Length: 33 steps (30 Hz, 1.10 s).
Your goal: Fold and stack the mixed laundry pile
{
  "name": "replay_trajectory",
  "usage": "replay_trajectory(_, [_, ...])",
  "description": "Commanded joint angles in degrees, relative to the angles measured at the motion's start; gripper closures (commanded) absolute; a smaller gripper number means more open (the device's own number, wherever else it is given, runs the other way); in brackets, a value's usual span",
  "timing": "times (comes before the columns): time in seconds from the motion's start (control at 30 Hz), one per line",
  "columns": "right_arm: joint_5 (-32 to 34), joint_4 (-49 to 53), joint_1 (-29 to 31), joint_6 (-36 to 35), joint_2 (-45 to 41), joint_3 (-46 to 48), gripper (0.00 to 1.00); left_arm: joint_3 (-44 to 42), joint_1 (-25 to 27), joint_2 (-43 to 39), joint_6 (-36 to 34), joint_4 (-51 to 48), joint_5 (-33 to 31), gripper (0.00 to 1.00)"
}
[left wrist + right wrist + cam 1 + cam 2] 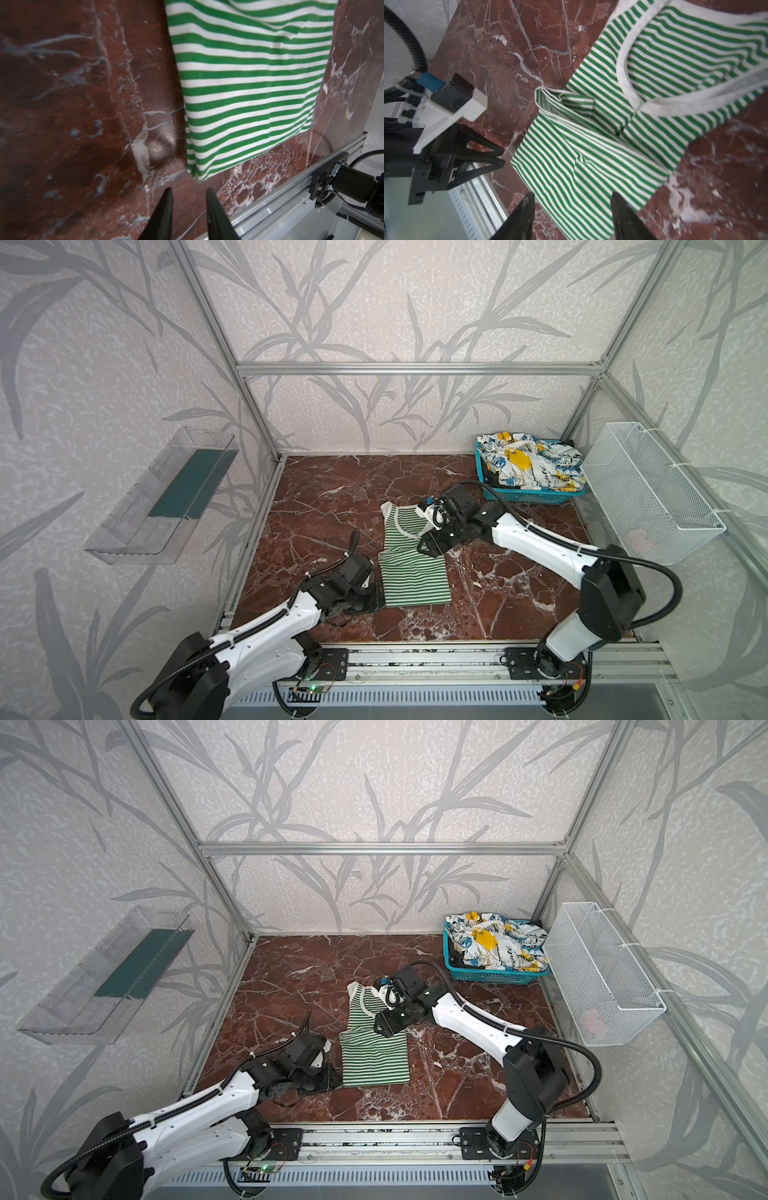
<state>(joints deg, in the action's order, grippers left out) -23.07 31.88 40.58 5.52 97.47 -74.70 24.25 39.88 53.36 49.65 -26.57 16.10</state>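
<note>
Grn/wht striped top (411,576) flat, partly folded, mid table (332,497); printed garment (536,464) crumpled in teal basket (523,495).

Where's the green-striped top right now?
In both top views the green-striped top lies on the marble table near the middle, left gripper at its near-left corner, right gripper over its right side.

This is looking like a robot test cell in a lab, dressed up as a home corner. Aluminium frame (415,369) bars are boxing in the space across the middle and down both sides, and leaf-print wallpaper panels (374,302) are standing in for walls. A marble-look tabletop (332,497) is filling the lower centre. Along the bottom edge a metal rail (415,659) is carrying the left arm (266,626) and right arm (536,543). A white wire mesh basket (648,489) is hanging at the right, a clear plastic tray (137,522) at the left.
</note>
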Motion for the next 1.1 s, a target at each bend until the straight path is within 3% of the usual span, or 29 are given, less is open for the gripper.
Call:
replay_trajectory(0.0, [-3.4,1.4,2.7,-8.2,7.9,-7.4,0.40,-0.1,-0.4,-7.0,6.0,-9.1,-7.8,0.72])
replay_trajectory(0.23, [0.5,8.7,7.7,-16.4,20.2,-18.4,0.39,2.1,-3.4,-21.0,8.9,-21.1,-11.0,0.69])
replay_trajectory(0.43, [4.2,8.2,8.2,-16.9,23.5,-19.4,0.42,2.7,-3.9,-22.3,8.7,-21.3,-10.2,0.69])
replay_trajectory(0.5, [6.0,8.0,8.2,-16.5,24.0,-19.8,0.52,3.3,-4.0,-21.0,7.7,-21.1,-10.3,0.69])
replay_trajectory(0.63, [8.4,8.6,7.7,-15.2,24.3,-20.8,0.86,5.2,-4.1,-17.8,5.4,-20.8,-10.5,0.69])
replay_trajectory(0.7, [8.9,8.2,7.5,-14.5,23.4,-20.6,0.97,5.9,-4.1,-16.5,4.4,-20.6,-10.4,0.69])
replay_trajectory(1.07, [15.2,6.5,4.7,-9.0,19.4,-18.8,1.00,6.2,-4.4,-15.7,3.1,-19.3,-10.2,0.70])
